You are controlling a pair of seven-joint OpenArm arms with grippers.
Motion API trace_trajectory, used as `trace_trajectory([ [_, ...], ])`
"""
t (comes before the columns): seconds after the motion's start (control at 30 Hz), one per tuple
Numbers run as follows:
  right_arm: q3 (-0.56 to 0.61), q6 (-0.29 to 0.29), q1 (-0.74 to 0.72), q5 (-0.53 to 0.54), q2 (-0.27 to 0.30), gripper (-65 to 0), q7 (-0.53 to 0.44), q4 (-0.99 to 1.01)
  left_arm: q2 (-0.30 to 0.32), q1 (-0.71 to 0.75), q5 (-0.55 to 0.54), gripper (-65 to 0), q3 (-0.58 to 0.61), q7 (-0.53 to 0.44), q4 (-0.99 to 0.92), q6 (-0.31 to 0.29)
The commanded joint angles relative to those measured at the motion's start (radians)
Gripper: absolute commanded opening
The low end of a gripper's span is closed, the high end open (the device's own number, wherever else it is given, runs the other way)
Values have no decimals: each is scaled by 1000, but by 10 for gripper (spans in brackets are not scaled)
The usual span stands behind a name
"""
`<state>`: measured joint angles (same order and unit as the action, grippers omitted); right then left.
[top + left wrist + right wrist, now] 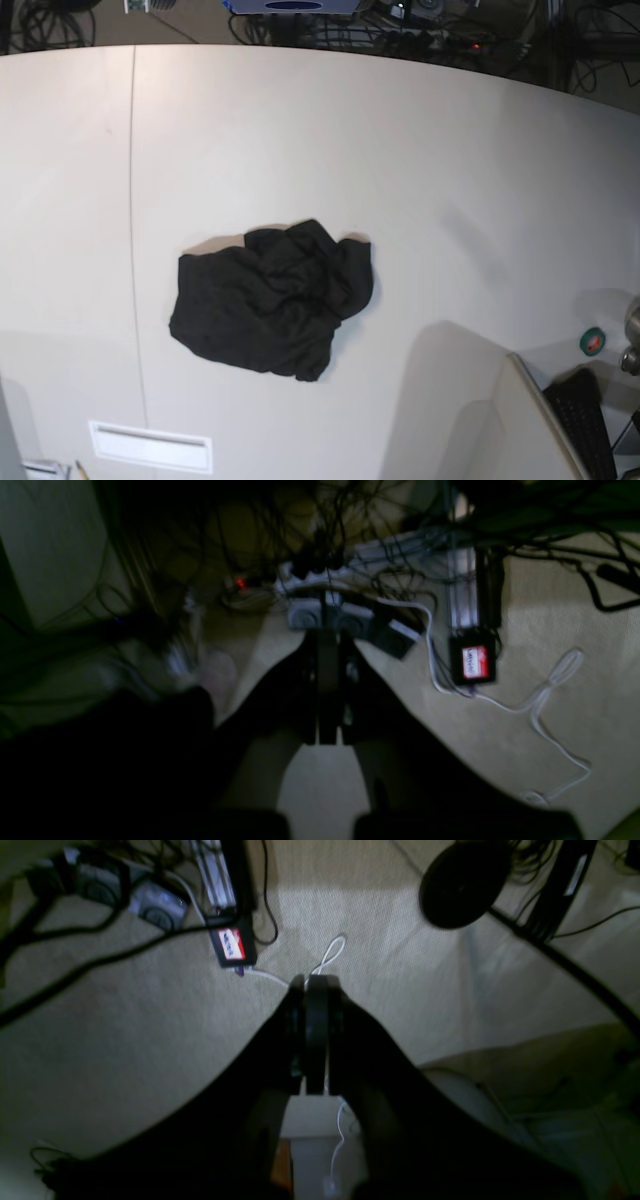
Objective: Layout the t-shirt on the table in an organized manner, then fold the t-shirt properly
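The t-shirt (275, 300) lies crumpled in a black heap on the white table (420, 150), a little left of the middle in the base view; no print shows. Neither arm appears in that view. In the left wrist view my left gripper (327, 640) is shut with nothing between its fingers, and it hangs over carpet and cables, not over the table. My right gripper (312, 982) is likewise shut and empty above the carpeted floor. Neither wrist view shows the t-shirt.
A thin dark seam (132, 200) runs down the table's left part. A white slot plate (150, 445) sits near the front edge. A keyboard (585, 420) and a round green-red button (593, 341) lie at the lower right. Cables and a red-labelled black box (472, 662) lie on the floor.
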<state>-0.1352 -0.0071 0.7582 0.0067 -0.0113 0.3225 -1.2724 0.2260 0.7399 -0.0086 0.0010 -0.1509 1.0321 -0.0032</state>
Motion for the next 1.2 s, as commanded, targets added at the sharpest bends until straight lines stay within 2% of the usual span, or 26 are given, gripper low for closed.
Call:
trace_trajectory([
  [0.0, -4, 0, 33, 2, 0, -650, 4, -51, 16, 45, 0, -650, -2, -16, 57, 1],
  [0.07, -4, 0, 67, 2, -2, -650, 31, -141, 33, 100, -31, -650, -2, -16, 158, 1],
  [0.17, -2, 0, 113, 2, -2, -650, 82, -269, 74, 166, -158, -650, 1, -16, 294, 1],
  [0.3, -1, 0, 168, 2, -2, -650, 145, -435, 158, 226, -328, -650, 9, -16, 442, 1],
  [0.37, 1, 0, 185, 2, -2, -650, 168, -501, 186, 241, -370, -650, 6, -16, 498, 1],
  [0.53, 1, 0, 171, 2, -32, -650, 214, -634, 206, 244, -380, -650, -3, -16, 586, 2],
  [0.67, 13, 0, 99, 2, -37, -650, 215, -697, 203, 208, -380, -650, -3, -16, 624, 2],
  [0.8, 79, 0, -3, 2, -36, -650, 215, -698, 201, 122, -380, -650, 1, -6, 621, 2],
  [0.97, 156, 0, -165, 0, -36, -650, 215, -695, 200, -23, -382, -650, -2, 136, 643, 2],
  [1.0, 171, 0, -200, 0, -36, -650, 215, -695, 200, -49, -382, -634, -2, 164, 650, 2],
  [1.1, 217, 0, -289, 0, -26, -635, 215, -695, 178, -116, -382, -428, 1, 211, 661, 2],
  [1.17, 240, 0, -342, 2, -19, -438, 215, -695, 141, -156, -382, -332, -2, 224, 658, 2],
])
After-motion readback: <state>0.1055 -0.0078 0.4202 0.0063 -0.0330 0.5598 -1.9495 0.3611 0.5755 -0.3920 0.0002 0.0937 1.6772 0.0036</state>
